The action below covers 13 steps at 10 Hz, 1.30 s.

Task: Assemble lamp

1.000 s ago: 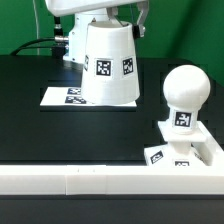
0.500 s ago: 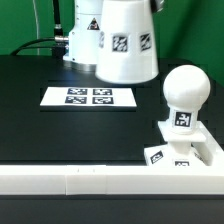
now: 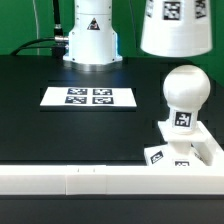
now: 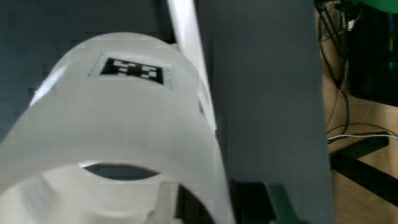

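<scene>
Judging from how the parts lie, the lamp is well past halfway: the bulb (image 3: 185, 92) stands upright on its neck in the square base (image 3: 183, 148), which sits on the black worktop (image 3: 60, 135) against the long white rail (image 3: 90, 180), so the bulb step looks done. What is left is the shade (image 3: 174, 27), which hangs in the air above the bulb, a little toward the exterior view's left of it, wide rim downward, well clear of the round head and not yet over it squarely. It must be carried above the bulb, lowered over the head and seated. Since the shade hangs unsupported it is probably gripped from above by the pincer, with the fingers parted only a little. As a container, the shade (image 4: 125, 140) is an open cup; the wrist view looks along its tagged outer wall to its opening, and nothing seems to lie inside, though that view is blurred. The marker board (image 3: 90, 96) lies flat on the worktop, to the exterior view's left of the bulb.
</scene>
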Motion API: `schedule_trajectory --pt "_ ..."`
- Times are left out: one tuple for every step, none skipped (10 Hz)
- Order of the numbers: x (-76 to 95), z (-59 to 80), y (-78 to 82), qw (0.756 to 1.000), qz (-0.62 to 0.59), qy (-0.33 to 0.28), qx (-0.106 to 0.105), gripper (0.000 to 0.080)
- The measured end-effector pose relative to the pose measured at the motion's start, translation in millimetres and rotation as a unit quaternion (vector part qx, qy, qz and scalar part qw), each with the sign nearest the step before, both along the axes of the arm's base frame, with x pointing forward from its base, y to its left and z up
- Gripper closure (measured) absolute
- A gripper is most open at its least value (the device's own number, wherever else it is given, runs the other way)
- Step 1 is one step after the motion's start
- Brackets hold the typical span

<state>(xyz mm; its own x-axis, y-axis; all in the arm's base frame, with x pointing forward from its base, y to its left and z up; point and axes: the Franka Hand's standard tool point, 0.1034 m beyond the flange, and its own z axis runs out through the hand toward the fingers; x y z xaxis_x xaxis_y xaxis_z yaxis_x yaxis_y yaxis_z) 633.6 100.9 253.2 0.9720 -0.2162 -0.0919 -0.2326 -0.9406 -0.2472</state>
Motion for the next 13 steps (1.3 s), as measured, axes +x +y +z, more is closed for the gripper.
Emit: schedule_trajectory --pt "2.2 -9.0 8.4 1.0 0.003 -0.002 -0.001 0.0754" --pt "4.0 -20.4 16.2 1.0 0.005 -0.008 -0.002 0.0754" --pt "2.8 -33.0 21.8 1.0 0.008 -0.009 -0.004 0.0754" --pt "1.7 -43.6 23.6 1.0 0.008 -0.007 -0.006 0.0754" --pt "0.3 -54.1 24.2 1.0 0.01 -0.003 -0.007 0.0754" --pt "-0.4 -64.1 23.8 1.0 0.009 0.0 -0.008 0.0754" --pt "-0.1 -71.3 22.3 1.0 0.009 0.0 -0.009 0.0754" --pt "-0.9 -77.8 20.2 1.0 0.009 0.003 -0.01 0.0754" --pt "-1.0 -84.5 17.9 1.0 0.01 0.004 -0.011 0.0754" --pt "-1.7 -91.8 15.7 1.0 0.013 0.005 -0.011 0.0754" --pt "-3.3 -96.0 13.1 1.0 0.016 0.007 -0.012 0.0754" --pt "-4.3 -97.9 10.7 1.0 0.018 0.008 -0.012 0.0754" --pt "-5.3 -99.0 10.0 1.0 0.018 0.009 -0.013 0.0754"
